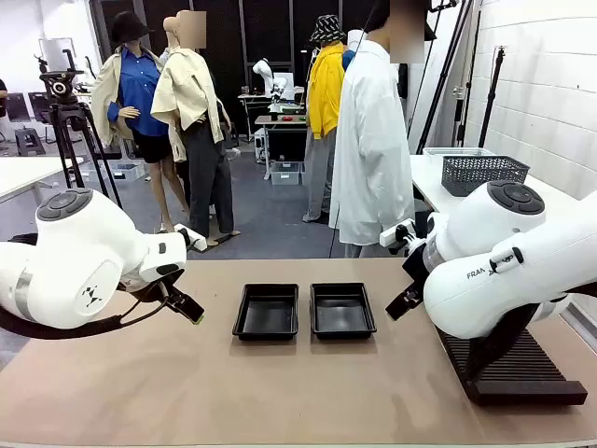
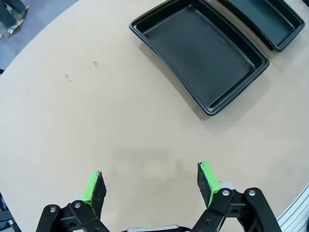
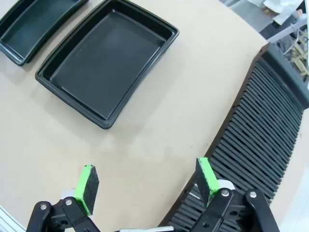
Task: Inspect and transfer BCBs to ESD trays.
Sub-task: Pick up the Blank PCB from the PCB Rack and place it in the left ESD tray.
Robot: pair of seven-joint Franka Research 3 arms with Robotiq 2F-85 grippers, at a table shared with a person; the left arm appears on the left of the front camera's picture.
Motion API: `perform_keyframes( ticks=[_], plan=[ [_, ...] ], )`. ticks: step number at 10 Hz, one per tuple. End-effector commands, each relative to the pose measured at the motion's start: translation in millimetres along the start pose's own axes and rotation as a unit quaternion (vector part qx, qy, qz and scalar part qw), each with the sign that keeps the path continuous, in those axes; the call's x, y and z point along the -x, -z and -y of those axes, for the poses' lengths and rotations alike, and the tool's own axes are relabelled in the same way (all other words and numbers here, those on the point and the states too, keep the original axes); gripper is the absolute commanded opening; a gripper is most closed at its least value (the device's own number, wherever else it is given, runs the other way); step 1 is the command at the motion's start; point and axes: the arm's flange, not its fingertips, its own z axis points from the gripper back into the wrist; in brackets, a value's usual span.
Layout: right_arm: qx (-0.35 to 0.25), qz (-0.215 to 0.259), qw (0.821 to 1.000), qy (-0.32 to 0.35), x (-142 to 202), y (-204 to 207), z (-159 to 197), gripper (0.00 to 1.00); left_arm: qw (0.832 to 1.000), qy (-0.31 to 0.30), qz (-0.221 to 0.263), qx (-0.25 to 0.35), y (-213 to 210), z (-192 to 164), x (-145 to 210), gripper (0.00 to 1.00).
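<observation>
**Gripper state.** The left gripper (image 2: 150,186) has its fingers wide apart with nothing between the pads. It hangs over bare table (image 1: 187,392) on the left side. The right gripper (image 3: 147,183) is spread the same way and is also empty. It hangs on the right side, over the strip of table just beside the left edge of the slotted rack (image 3: 260,140).

**Task items.** The left ESD tray (image 1: 267,315) and the right ESD tray (image 1: 341,313) sit side by side at the middle of the table, close together with a narrow gap between them. Both floors are bare, so no transfer appears to have been made. The rack slots in view are bare too, so where a BCB will come from cannot be told.

**Governing relation.** Both trays lie between the two grippers.
- The left tray is to the right of the left gripper and near it.
- The right tray is to the left of the right gripper and near it.
- Neither tray is directly under the fingers.
- Each tray's long axis appears to run from near to far.

Each arm is therefore nearer the tray on its own side, and the rack is nearer the right arm. A mannequin (image 1: 371,159) stands at the far edge, behind the right tray.
</observation>
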Motion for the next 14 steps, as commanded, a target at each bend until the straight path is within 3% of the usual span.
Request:
perform_keyframes(
  ticks=[1, 14],
  plan=[
    [0.0, 0.0, 1.0, 0.0, 0.0, 0.0, 0.0, 1.0, 1.0, 0.0, 0.0, 0.0, 0.0, 0.0, 0.0, 1.0],
    [0.0, 0.0, 1.0, 0.0, 0.0, 0.0, 0.0, 1.0, 1.0, 0.0, 0.0, 0.0, 0.0, 0.0, 0.0, 1.0]
  ],
)
